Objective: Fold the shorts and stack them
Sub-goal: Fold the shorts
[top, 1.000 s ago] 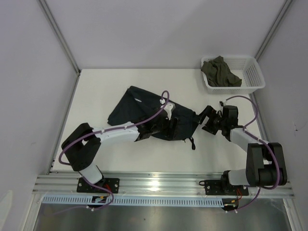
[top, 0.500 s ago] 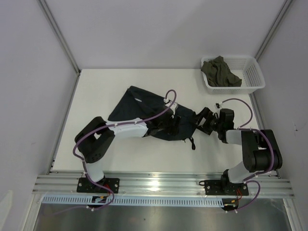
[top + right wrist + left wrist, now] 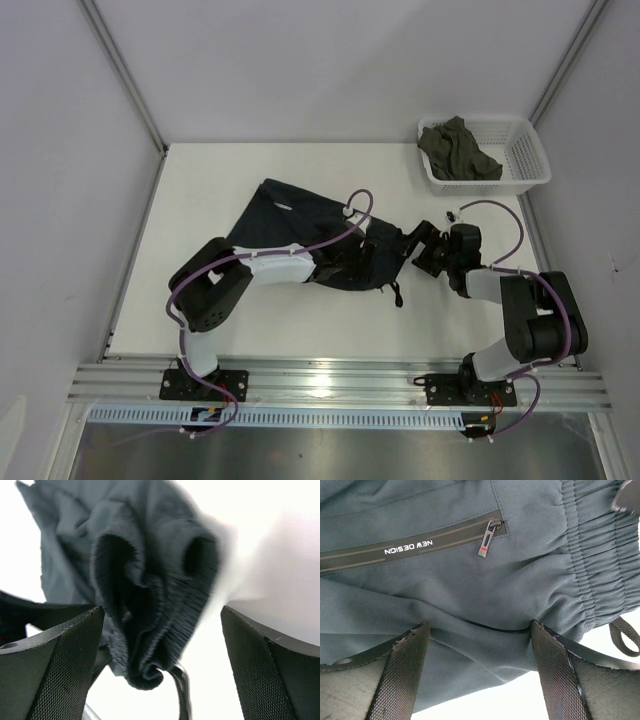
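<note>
**Limp shorts, best taken at the waistband**

The shorts (image 3: 290, 225) lie rumpled mid-table (image 3: 200, 190). They look soft, light and probably slippery, so the gathered waistband (image 3: 600, 570) seems the firmest hold. The left gripper (image 3: 479, 626) gapes over cloth below the zip (image 3: 489, 532), and the right gripper (image 3: 161, 611) gapes around the waistband's bunched end. Neither holds anything.

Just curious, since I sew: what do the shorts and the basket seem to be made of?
Shorts: likely a thin, matte synthetic weave; it creases softly, with a gathered elastic waistband. Basket: seemingly white moulded plastic, with slotted lattice walls.
</note>
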Robot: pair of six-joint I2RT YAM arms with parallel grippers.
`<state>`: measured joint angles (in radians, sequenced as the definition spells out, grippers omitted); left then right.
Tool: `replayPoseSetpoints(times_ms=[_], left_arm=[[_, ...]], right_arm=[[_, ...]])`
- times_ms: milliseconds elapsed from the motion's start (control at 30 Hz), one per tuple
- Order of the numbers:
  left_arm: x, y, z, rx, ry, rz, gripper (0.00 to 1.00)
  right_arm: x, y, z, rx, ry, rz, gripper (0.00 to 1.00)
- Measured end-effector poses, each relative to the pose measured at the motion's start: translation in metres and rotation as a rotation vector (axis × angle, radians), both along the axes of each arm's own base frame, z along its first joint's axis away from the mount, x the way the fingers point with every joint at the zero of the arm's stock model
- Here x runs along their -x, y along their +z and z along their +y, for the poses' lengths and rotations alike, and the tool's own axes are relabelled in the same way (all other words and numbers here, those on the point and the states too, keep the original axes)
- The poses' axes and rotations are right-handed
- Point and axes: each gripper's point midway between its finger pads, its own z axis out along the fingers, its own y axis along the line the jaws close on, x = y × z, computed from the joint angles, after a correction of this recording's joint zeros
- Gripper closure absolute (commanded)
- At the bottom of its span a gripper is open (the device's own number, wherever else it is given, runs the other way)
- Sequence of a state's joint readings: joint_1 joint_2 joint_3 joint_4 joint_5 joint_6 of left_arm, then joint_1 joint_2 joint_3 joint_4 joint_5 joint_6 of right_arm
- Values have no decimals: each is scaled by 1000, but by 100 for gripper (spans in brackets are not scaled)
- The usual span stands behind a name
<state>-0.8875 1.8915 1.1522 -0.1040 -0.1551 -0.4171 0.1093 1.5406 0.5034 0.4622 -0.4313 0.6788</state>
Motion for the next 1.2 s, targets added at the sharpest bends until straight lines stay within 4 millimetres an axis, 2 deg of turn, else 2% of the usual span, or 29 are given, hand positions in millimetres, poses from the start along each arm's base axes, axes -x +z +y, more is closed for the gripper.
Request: replayPoseSetpoints(times_ms=[167, 333, 533, 833, 967, 1100, 1200], left_arm=[[1, 0, 2, -8, 2, 5, 16], [2, 9, 3, -10, 1, 6, 14], [-9, 45, -8, 42, 2, -39, 14], [-38, 66, -15, 75, 34, -73, 15], [-49, 54, -21, 56, 45, -69, 15], [-48, 27, -15, -3, 53, -38, 16], [-47, 14, -10, -31, 59, -21, 16]], right_arm=[[3, -2, -16, 82, -54, 23, 1], [-4, -1, -22, 126, -54, 17, 0], [-20, -3, -16, 116, -23, -10, 1], [-36, 0, -4, -1, 45, -78, 1], [-38, 1, 3, -25, 69, -94, 0], [-36, 1, 10, -27, 87, -96, 1], [-32, 1, 16, -29, 103, -95, 3]])
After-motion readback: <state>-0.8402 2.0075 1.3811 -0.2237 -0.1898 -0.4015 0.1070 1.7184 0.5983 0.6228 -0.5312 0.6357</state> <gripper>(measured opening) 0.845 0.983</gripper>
